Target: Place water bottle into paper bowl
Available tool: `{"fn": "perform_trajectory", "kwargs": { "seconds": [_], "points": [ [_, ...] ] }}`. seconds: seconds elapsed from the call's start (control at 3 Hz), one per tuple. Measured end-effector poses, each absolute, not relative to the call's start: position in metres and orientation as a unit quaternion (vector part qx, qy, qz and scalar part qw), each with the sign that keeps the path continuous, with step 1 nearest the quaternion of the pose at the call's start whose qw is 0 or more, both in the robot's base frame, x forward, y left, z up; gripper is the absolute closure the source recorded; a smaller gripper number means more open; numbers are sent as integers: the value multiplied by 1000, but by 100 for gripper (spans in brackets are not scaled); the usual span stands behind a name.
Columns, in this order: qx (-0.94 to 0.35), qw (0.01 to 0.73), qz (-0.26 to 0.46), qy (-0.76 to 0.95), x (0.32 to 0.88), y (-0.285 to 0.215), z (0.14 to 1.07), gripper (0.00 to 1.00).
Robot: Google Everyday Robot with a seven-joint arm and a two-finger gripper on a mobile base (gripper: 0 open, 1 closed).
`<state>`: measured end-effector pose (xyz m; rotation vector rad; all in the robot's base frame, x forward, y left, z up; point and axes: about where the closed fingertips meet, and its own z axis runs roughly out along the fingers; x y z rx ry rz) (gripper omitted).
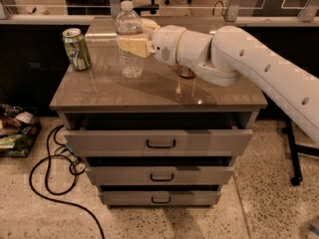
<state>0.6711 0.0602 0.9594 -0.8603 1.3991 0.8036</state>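
Note:
The water bottle (130, 59), clear and ribbed with a white cap, stands upright at the back middle of the cabinet top. My gripper (133, 46) is shut on it around its label band, coming in from the right. The bottle's base seems to hang a little above the surface. The paper bowl (150, 25) is just behind the bottle and gripper. Only a sliver of its off-white rim shows to the right of the bottle.
A green drink can (77, 49) stands at the left of the grey cabinet top (99, 91). My white arm (249, 63) covers the right back part. The top drawer (159, 142) is pulled open. Cables (50, 168) lie on the floor at the left.

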Motion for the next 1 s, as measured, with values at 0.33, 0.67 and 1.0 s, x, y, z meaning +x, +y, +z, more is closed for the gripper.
{"fn": "perform_trajectory", "kwargs": {
  "seconds": [0.33,0.67,1.0],
  "points": [
    [-366,621,343,602,699,44,985,100],
    [-372,619,337,605,723,35,1007,100],
    [-384,600,344,611,754,35,1009,100]
  ]
}}
